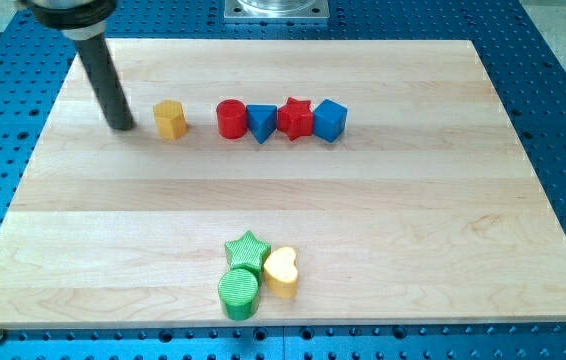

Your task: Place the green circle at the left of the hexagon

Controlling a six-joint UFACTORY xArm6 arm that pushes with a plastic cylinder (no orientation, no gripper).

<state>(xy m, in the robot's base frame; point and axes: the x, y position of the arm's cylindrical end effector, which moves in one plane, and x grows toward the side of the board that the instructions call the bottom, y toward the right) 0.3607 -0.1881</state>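
Observation:
The green circle [239,293] is a ribbed round block near the view's bottom, touching a green star [247,250] above it and a yellow heart [282,271] to its right. The yellow hexagon [170,118] stands at the upper left of the board. My tip [121,127] rests on the board just left of the hexagon, a small gap away, and far from the green circle.
A row of blocks lies right of the hexagon: a red circle [231,118], a blue triangle [261,123], a red star [295,117] and a blue cube [330,120], touching one another. The wooden board [443,200] sits on a blue perforated table.

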